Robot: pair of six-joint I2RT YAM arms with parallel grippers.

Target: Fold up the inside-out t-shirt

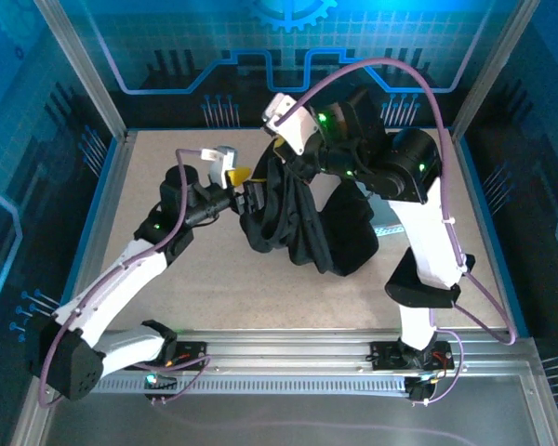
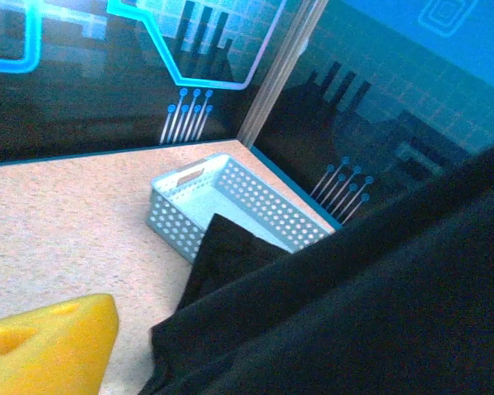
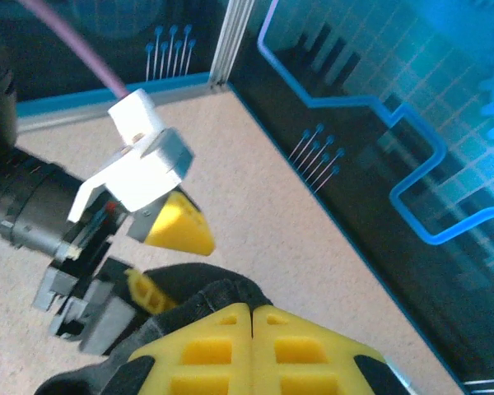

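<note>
The inside-out t-shirt [image 1: 307,223] is black and hangs bunched above the middle of the table. My right gripper [image 1: 286,149] is shut on its top edge; in the right wrist view the yellow pads [image 3: 222,350] meet with a fold of the shirt [image 3: 206,280] pinched at their tips. My left gripper [image 1: 245,186] is at the shirt's left side with its jaws apart. One left finger [image 3: 177,226] is above the cloth edge and the other [image 3: 144,290] below it. In the left wrist view one yellow finger [image 2: 49,341] shows and black cloth [image 2: 354,313] hides the other.
A light grey perforated tray [image 2: 222,193] stands near the far right corner, with a hanging part of the shirt in front of it; a sliver of the tray [image 1: 388,229] shows behind the right arm. Blue walls enclose the beige table [image 1: 206,251].
</note>
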